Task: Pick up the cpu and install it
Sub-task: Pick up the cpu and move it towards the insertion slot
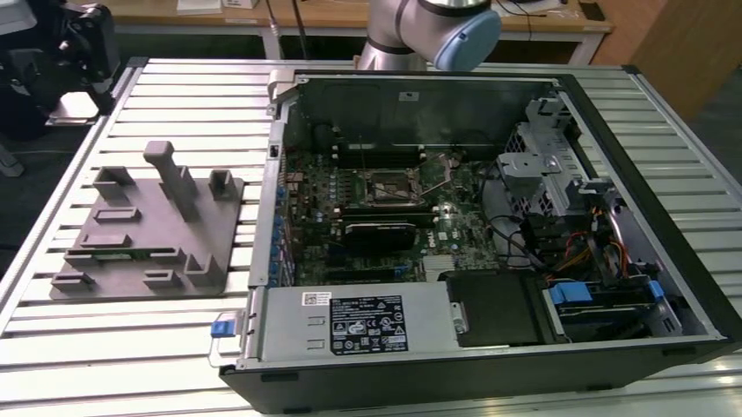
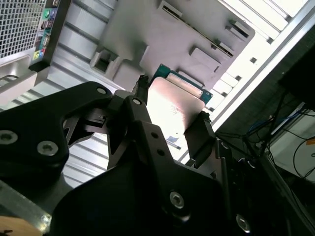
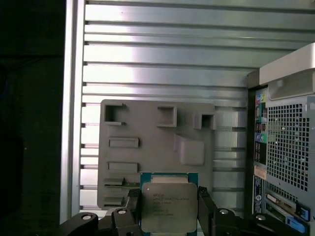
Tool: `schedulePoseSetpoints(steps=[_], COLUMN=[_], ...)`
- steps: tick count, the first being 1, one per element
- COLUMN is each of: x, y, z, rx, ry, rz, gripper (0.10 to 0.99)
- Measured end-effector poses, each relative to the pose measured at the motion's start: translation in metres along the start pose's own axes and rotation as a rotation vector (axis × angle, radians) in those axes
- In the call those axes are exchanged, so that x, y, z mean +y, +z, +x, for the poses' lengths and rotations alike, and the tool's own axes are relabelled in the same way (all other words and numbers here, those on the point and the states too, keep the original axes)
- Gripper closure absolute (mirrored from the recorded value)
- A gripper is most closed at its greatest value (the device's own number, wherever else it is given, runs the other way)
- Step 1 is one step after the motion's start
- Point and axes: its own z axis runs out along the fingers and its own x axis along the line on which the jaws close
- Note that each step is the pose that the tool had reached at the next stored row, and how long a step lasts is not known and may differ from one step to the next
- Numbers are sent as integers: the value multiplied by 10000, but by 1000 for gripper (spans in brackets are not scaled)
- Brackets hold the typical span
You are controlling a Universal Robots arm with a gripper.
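While gripper (image 3: 169,212) clamps cpu (image 3: 170,199) by two opposite edges, we see chip held clear of grey fixture tray (image 3: 147,129) behind it. We judge it light, rigid, lid slick, underside contacts fragile; edges only, gentle squeeze. In exterior view, tray at 9 o'clock of open computer case (image 1: 406,109); socket (image 1: 392,184) toward 10 o'clock of case middle. We count: one cpu, two fingers (image 3: 205,206), one tray, one case, one socket.

ribbed metal tabletop (image 1: 139,347), pale wooden desk (image 1: 325,17) behind, brown wooden panel (image 1: 690,48) beside it
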Motion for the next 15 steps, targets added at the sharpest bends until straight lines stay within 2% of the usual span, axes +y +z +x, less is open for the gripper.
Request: schedulePoseSetpoints(steps=[15], x=[-4], y=[13], z=[-471], rx=[-1], ry=[-1], rz=[0], gripper=[541])
